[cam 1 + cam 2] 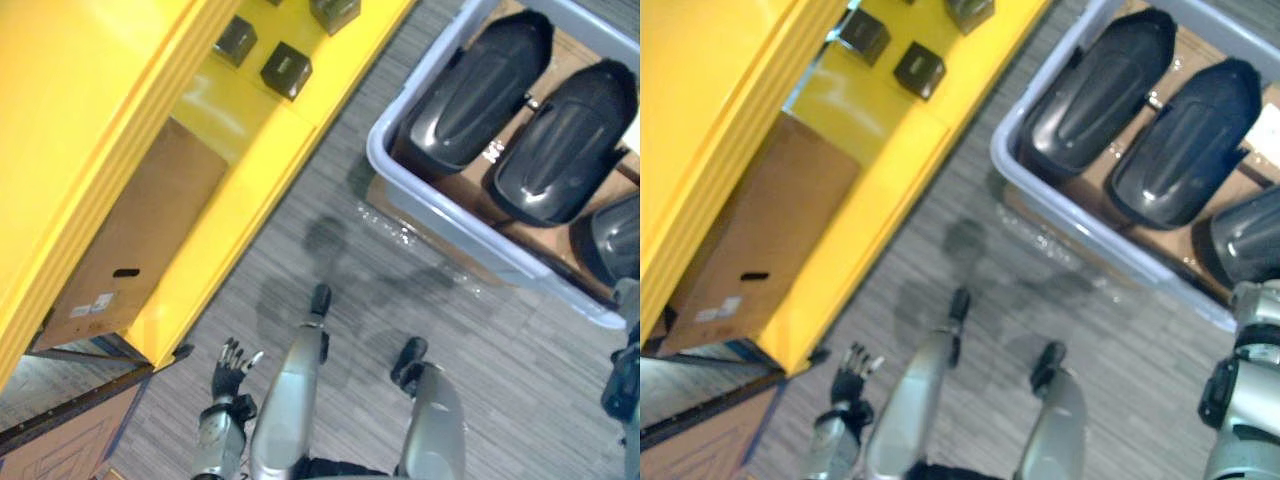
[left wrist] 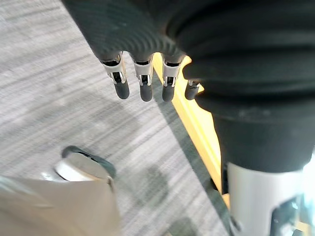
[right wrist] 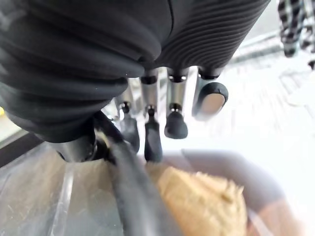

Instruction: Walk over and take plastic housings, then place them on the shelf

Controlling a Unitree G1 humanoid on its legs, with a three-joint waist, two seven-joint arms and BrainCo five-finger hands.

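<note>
**Black housings lie in the tub**

Glossy black, rounded plastic housings (image 1: pixel 475 90) lie side by side on brown cardboard inside a pale grey plastic tub (image 1: pixel 450 215). Left of the tub stands a smooth yellow shelf (image 1: pixel 250 170). The left hand (image 1: pixel 232 372) hangs empty with its fingers spread. The right hand (image 3: pixel 174 120), by the tub's rim, is nearly closed.

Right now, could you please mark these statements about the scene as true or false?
1. The housings lie in a grey bin. True.
2. The shelf is blue. False: it is yellow.
3. The left robot hand holds a housing. False: it is open and empty.
4. A cardboard box sits in the shelf. True.
</note>
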